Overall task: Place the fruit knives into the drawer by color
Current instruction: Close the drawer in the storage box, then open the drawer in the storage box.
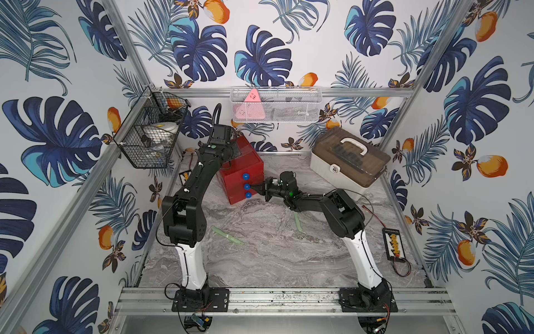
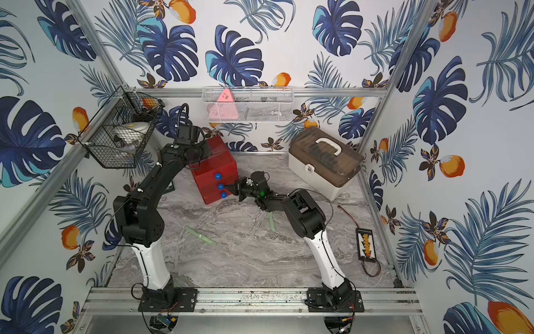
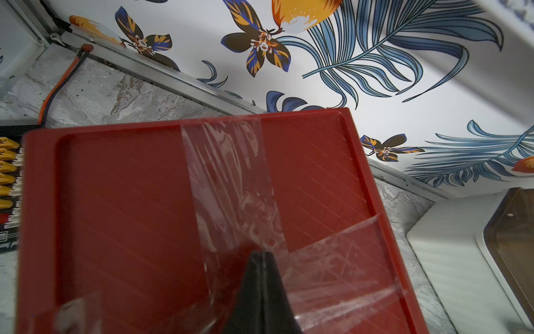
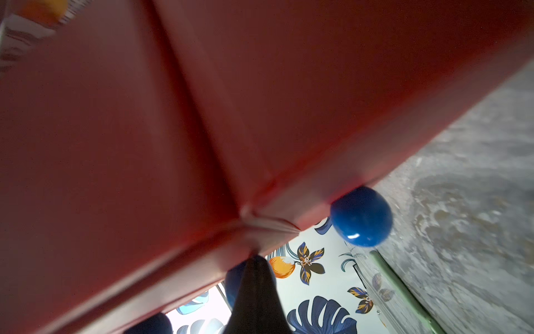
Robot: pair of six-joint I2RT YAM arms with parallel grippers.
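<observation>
Near the beige case (image 1: 332,169), both jaws sit closed, empty, at the red drawer (image 1: 248,159) — two green knives (image 1: 228,235) lie apart.

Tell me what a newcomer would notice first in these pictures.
The glossy red drawer chest at the back left of the marbled table stands out, with three blue knobs down its front. The left gripper, shut, is over its top. The right gripper, shut, is at its front by the middle knob. Two pale green knives lie loose on the table.

Green knife (image 1: 298,224) partly hidden under R arm (image 1: 315,199); blade end prob. covered.
</observation>
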